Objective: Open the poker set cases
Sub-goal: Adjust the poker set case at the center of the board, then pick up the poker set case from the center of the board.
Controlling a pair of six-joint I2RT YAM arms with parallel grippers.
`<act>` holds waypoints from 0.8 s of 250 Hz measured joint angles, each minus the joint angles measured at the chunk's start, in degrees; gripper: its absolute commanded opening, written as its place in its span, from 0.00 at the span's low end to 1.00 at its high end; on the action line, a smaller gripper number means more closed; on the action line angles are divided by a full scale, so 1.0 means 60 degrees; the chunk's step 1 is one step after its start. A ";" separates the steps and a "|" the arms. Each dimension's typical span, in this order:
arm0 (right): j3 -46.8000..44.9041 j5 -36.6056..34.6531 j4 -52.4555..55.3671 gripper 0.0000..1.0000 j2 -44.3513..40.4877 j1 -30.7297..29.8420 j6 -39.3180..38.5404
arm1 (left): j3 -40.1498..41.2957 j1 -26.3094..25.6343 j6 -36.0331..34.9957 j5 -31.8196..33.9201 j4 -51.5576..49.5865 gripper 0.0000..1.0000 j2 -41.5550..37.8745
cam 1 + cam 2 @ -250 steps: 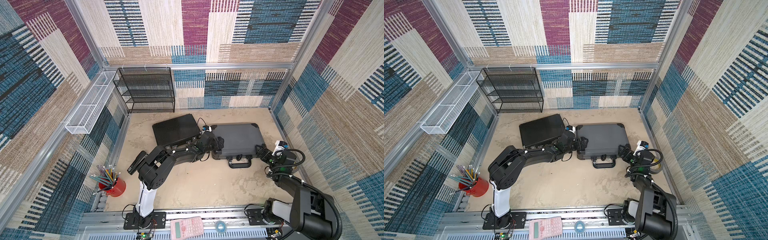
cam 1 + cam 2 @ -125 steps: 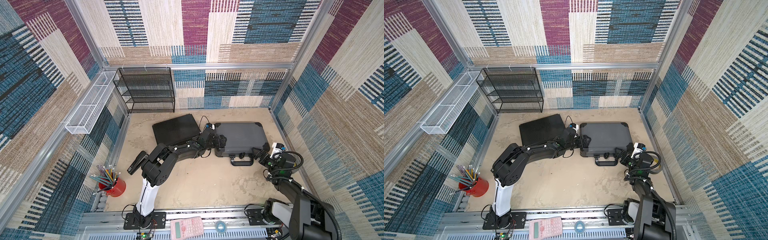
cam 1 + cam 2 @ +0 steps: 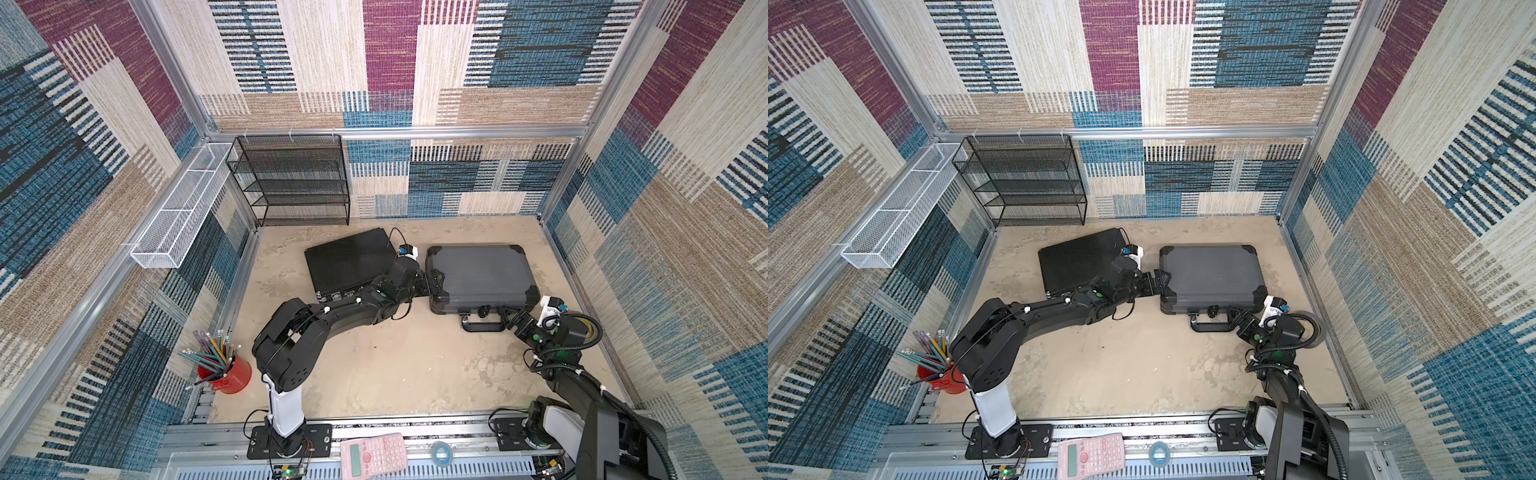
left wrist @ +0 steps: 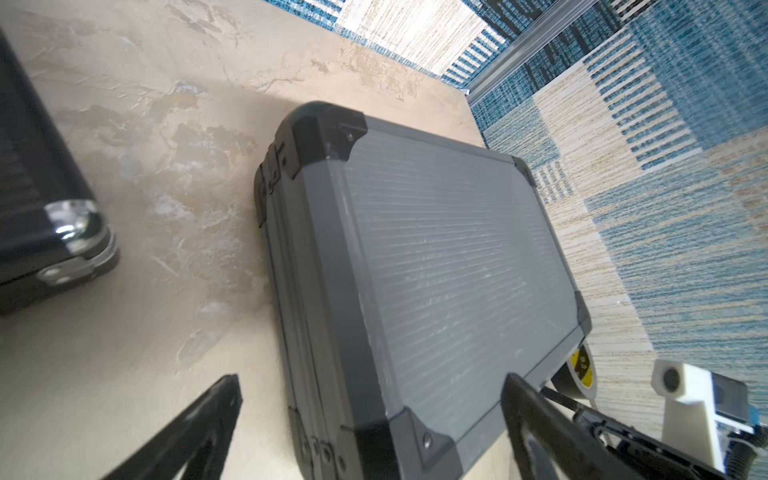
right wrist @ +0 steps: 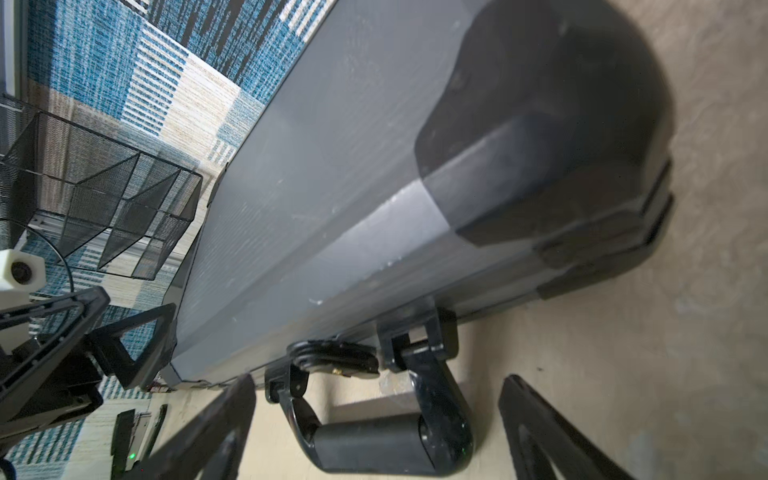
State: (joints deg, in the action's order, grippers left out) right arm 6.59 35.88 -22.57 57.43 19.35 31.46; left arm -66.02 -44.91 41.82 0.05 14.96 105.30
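Nearest you, the pink calculator (image 3: pixel 372 454) is lying on the rail, and its key legends are too small to read. Your right gripper (image 3: pixel 508 317) is sitting at the near right with its jaws spread wide. The thick handle (image 5: pixel 374 440) is lying between the fingers (image 5: pixel 208 432) and touching neither. The grey case (image 3: pixel 482 274) is lying flat and shut at centre right, with its latch showing only as a blur. The black roll (image 4: pixel 582 368) beyond it is wearing a yellow label you cannot read. Your left gripper (image 3: pixel 432 279) is straddling the case's left edge, jaws wide apart and gripping nothing. Farther left, the left arm is hiding the black case's (image 3: pixel 349 259) near corner.
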 measured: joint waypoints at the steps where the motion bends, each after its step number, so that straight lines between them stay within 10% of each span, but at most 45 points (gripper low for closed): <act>1: -0.0011 0.0011 0.0015 0.92 -0.0007 0.0000 0.0004 | 0.0022 -0.0015 0.0004 0.0004 0.0004 0.99 -0.0011; 200: -0.0361 0.1432 -0.1147 0.97 0.0838 0.0000 0.0790 | 0.1231 -0.1410 0.0670 0.0710 0.0856 1.00 -0.0233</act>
State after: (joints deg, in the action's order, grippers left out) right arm 4.43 44.47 -29.45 62.46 19.35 36.21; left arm -58.63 -53.36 45.84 4.32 20.10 103.90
